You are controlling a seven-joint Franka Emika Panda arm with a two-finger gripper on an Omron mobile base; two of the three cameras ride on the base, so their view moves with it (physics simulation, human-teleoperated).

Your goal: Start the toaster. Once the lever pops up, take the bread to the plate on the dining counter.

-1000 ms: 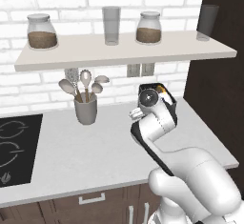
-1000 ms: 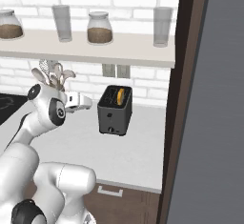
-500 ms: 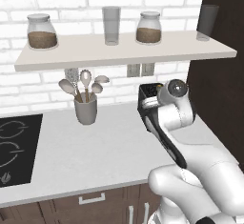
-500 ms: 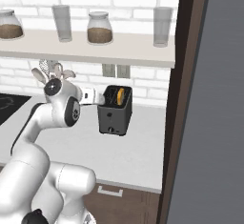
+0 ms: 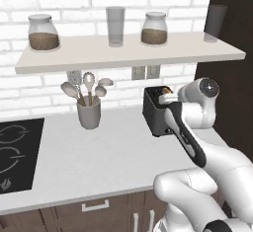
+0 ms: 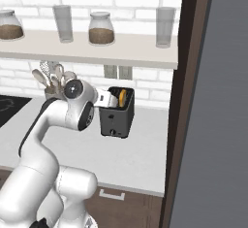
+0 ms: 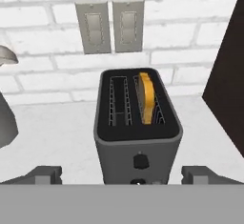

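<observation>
Now we face the toaster [image 7: 138, 135] front.
Our hand [image 7: 123, 175] hovers spread wide before it; the bread [image 7: 147, 96] stands in its right slot.

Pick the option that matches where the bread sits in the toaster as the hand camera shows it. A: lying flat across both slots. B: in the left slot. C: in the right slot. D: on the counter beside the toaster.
C: in the hand view the bread stands on edge in the right-hand slot of the toaster, while the left slot shows only its bare wire guides.
</observation>
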